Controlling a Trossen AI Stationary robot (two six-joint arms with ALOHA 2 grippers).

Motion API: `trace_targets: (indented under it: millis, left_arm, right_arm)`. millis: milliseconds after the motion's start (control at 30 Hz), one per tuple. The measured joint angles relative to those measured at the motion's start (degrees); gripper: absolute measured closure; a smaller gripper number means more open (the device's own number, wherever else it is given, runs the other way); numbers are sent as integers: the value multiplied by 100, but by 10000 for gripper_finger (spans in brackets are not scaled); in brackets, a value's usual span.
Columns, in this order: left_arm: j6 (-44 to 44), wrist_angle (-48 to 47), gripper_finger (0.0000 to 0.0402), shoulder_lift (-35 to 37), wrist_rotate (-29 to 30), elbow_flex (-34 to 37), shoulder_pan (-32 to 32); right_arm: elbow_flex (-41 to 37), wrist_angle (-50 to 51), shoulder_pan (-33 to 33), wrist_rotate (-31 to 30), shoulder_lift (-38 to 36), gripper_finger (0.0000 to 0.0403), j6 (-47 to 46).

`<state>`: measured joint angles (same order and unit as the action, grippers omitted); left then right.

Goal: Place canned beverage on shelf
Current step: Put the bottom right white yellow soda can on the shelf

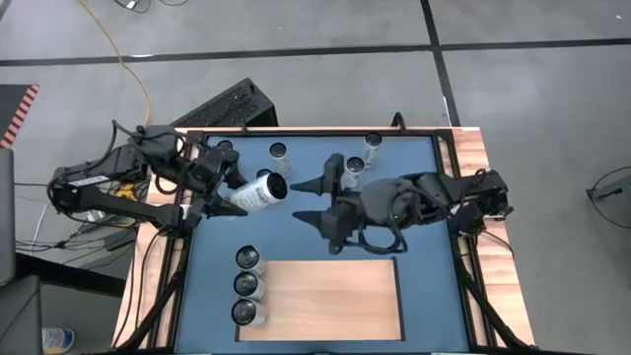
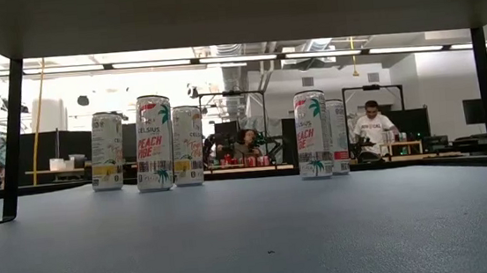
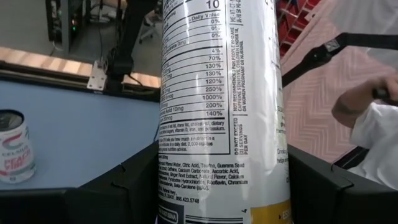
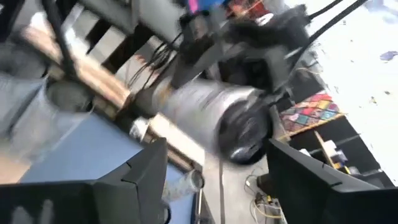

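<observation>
The left gripper [image 1: 229, 192] holds one can [image 1: 258, 191] lying tilted, long axis left-right, top pointing right toward the right gripper [image 1: 314, 202], whose jaws gape wide. Three cans [image 1: 246, 285] stand just left of the shelf [image 1: 330, 296]; five more stand far on the blue worktop [image 1: 424, 197].

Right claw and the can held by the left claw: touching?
Apart. The high view shows blue surface between the right claw and the can, which the left claw grips; its fingers stand open.

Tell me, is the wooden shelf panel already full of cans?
No. Only three cans stand along the left edge of the shelf; the rest is bare wood.
</observation>
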<state>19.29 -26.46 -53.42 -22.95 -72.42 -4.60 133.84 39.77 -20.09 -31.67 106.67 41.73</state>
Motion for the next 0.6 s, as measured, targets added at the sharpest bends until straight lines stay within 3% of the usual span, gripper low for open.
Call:
trace_targets:
  millis: [400, 600]
  left_arm:
    - [9, -18, 152, -60, -17, 0, 2]
    - [7, -195, 152, -60, -34, -2, 2]
  right_arm:
    - [-6, -270, 183, -742, 324, 86, 6]
    - [-8, -235, 300, -493, 337, 85, -9]
